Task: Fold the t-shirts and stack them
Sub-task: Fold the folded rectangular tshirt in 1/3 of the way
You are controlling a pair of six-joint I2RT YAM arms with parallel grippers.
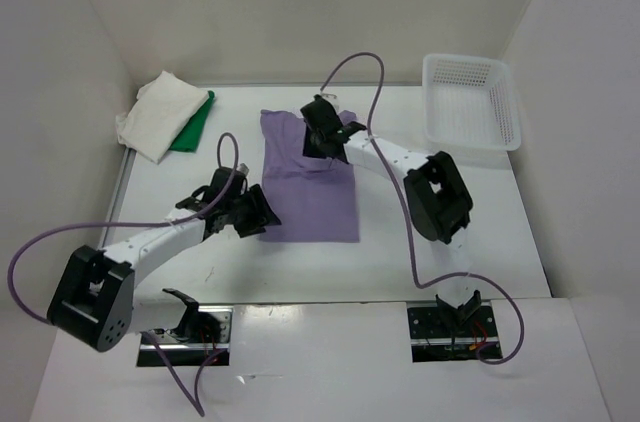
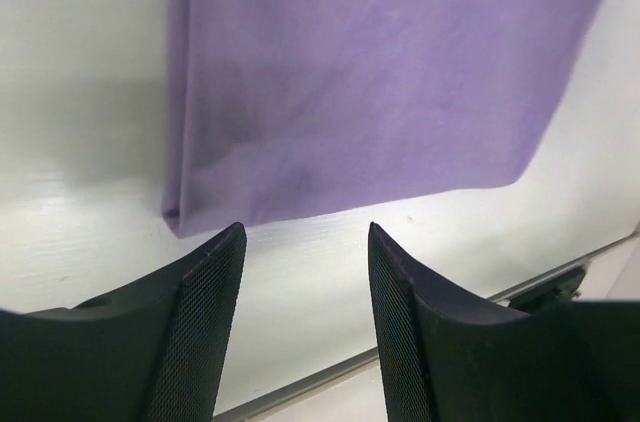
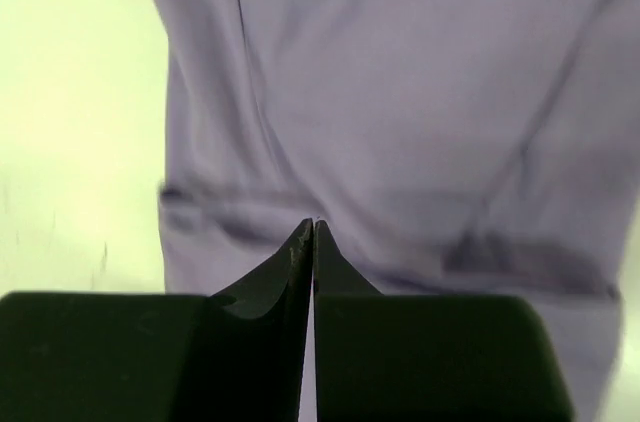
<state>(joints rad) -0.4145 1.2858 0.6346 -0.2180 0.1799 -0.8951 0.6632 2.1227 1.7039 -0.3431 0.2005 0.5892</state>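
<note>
We see the purple shirt (image 1: 310, 197) flat on the bench (image 1: 450, 242), our right gripper (image 1: 318, 137) clenched over its far end and our left gripper (image 1: 255, 214) released by its near-left corner, so a lopsided pull could bunch the fold.

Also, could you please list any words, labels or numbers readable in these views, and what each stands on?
None: no readable text shows on the light purple cloth t-shirt, the folded white-cream cloth t-shirt, the bright green cloth t-shirt or the white plastic lattice basket.
</note>
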